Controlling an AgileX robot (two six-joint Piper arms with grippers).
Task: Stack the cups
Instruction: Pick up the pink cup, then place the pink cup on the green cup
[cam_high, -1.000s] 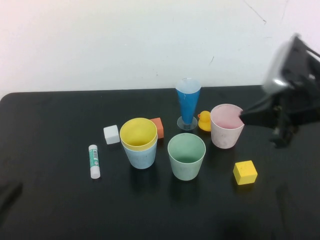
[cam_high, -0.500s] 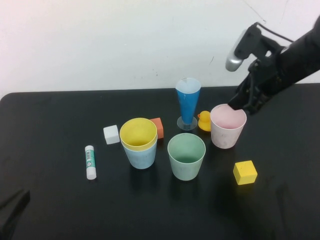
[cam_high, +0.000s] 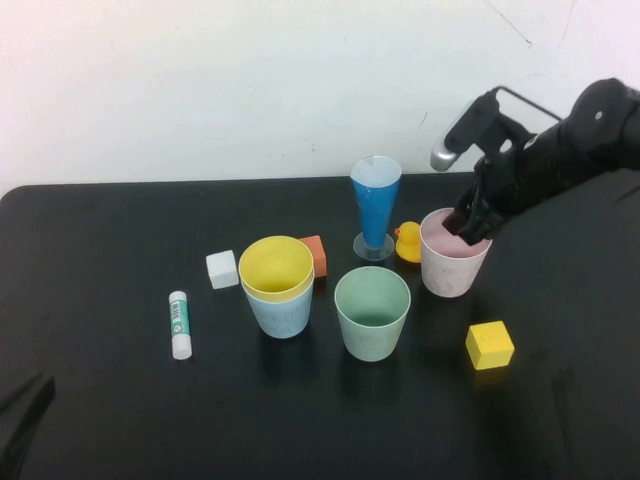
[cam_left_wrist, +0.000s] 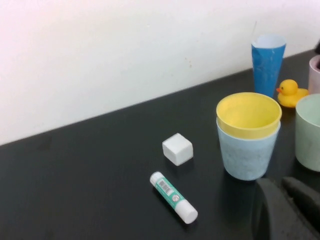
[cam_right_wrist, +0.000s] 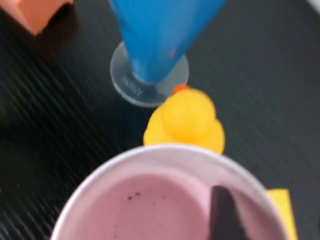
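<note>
A yellow cup (cam_high: 277, 268) sits nested in a light blue cup (cam_high: 282, 312) left of centre. To their right a pale green cup (cam_high: 372, 315) stands alone. Further right is the pale pink cup (cam_high: 452, 265), upright. My right gripper (cam_high: 464, 225) is open at the pink cup's far right rim. In the right wrist view one dark fingertip (cam_right_wrist: 222, 215) reaches inside the pink cup (cam_right_wrist: 150, 205), close to its wall; the other finger is out of view. My left gripper (cam_left_wrist: 285, 202) is shut and holds nothing. It is held well above the table at the front left (cam_high: 20, 415), short of the nested pair (cam_left_wrist: 247, 150).
A tall blue cone glass (cam_high: 376, 205) and a yellow rubber duck (cam_high: 408, 243) stand just behind and left of the pink cup. An orange block (cam_high: 316, 254), a white cube (cam_high: 223, 269), a glue stick (cam_high: 180, 323) and a yellow cube (cam_high: 489, 344) lie around the cups.
My right arm swung in from the right edge and came down onto the pink cup's rim, its jaws parting on the way. The cups have not moved.
</note>
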